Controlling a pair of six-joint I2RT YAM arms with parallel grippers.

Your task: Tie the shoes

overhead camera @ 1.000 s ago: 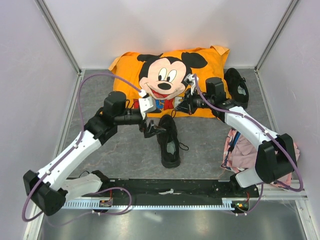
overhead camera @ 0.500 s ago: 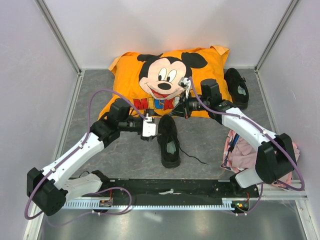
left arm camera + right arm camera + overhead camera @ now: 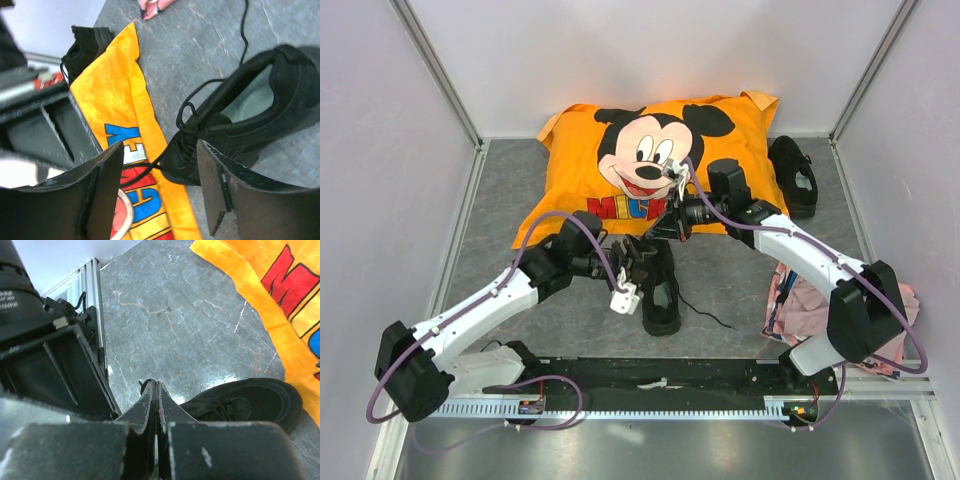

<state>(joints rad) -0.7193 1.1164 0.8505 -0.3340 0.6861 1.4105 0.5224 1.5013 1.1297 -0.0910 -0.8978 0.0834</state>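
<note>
One black shoe [image 3: 660,285] lies on the grey floor, toe toward the pillow; it also shows in the left wrist view [image 3: 250,115] and the right wrist view [image 3: 250,402]. The other shoe [image 3: 792,175] lies at the back right beside the pillow. My left gripper [image 3: 638,268] is open at the shoe's left side by its laces, its jaws [image 3: 160,155] apart and empty. A taut lace [image 3: 145,167] runs from the toe across the pillow. My right gripper [image 3: 665,228] hovers at the toe, shut [image 3: 154,386] on a thin black lace. Another lace [image 3: 705,312] trails loose to the right.
An orange Mickey Mouse pillow [image 3: 580,150] lies at the back, its front edge touching the shoe's toe. A pink cloth [image 3: 800,290] is bunched by the right arm's base. Walls close in the left, right and back sides.
My left arm has moved down onto the shoe's left side, wrist turned over. My right gripper has slid left over the toe. The loose lace now lies stretched out to the right.
</note>
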